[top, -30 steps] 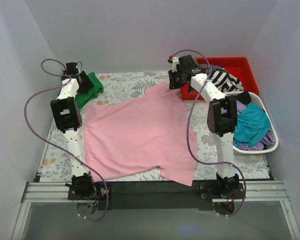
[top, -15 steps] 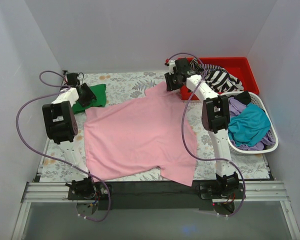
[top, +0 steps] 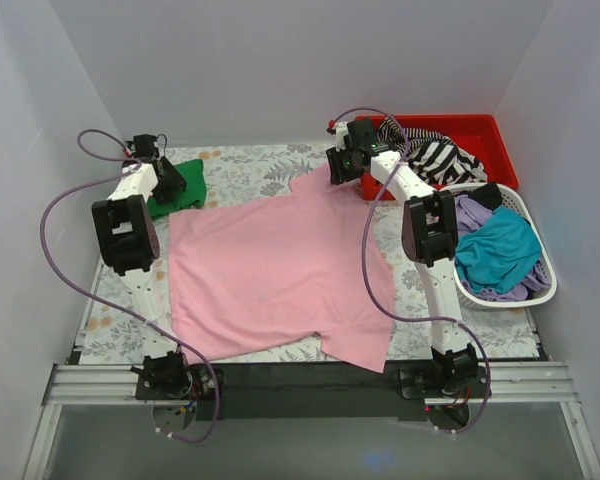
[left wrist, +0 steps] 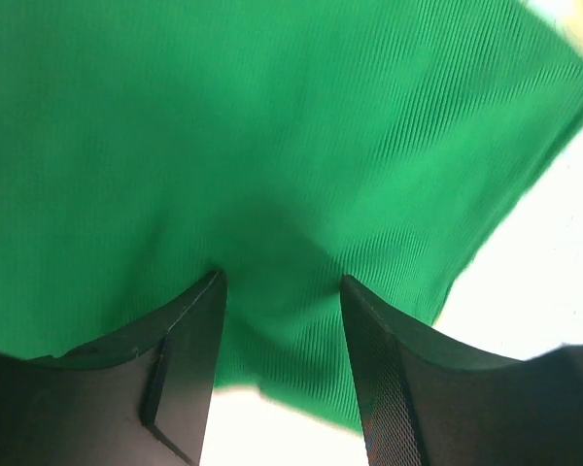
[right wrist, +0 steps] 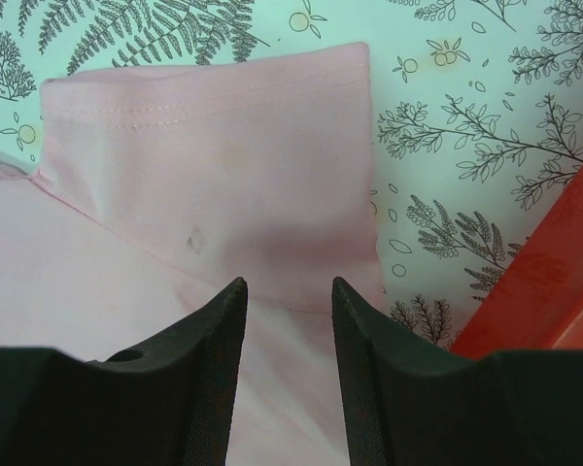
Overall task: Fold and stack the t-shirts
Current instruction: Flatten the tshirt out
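While red bin holds striped shirt, basket holds teal shirt.

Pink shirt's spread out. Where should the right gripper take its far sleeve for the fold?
Probably pinch the sleeve at its stitched hem edge, with the right gripper descending from above: the pink shirt lies spread flat, so only edges offer a lip.

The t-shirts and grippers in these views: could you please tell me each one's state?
Pink t-shirt: spread flat, unfolded.
Green t-shirt: compact bundle, far left.
Striped t-shirt: crumpled in red bin.
Teal t-shirt: crumpled in white basket.
Left gripper: open, over green t-shirt.
Right gripper: open, over pink t-shirt's sleeve.
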Tool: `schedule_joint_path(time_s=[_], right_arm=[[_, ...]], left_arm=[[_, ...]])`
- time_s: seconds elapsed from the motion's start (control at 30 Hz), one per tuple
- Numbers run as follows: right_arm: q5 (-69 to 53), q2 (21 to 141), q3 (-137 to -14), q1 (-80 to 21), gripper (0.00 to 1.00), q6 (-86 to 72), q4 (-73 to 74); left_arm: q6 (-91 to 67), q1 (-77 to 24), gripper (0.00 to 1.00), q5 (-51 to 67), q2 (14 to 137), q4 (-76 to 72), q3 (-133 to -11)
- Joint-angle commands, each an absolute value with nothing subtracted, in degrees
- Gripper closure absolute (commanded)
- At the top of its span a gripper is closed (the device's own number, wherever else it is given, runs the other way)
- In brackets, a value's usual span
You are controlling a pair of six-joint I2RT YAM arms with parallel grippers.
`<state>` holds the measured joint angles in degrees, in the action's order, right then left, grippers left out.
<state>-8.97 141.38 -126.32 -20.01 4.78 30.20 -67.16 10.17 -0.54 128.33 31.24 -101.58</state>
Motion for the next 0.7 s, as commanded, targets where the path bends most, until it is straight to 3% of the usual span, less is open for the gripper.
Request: schedule_joint_path(time_s=[0.0,0.07,0.17,0.67], right_arm=[[-8.9,138.9,-125.4,-19.2,0.53,4.5,30.8],[-9.7,138.6,-125.9,-19.3,0.52,4.1,30.6],[-9.8,138.2,-126.2,-19.3,0.52,3.5,30.3],[-11.2,138.4,-126.6,-19.4,0.5,1.4,29.7]], left_arm=[[-65.8,11.8,0.51,-4.1,131.6,36.6,-111.3],[-64.3,11.8,0.53,-2.2,139.8,44.4,-124.4],[-61.8,11.8,0.53,2.1,146.2,46.9,-130.8],[-53.4,7.7,0.52,12.5,161.5,46.1,-139.4]])
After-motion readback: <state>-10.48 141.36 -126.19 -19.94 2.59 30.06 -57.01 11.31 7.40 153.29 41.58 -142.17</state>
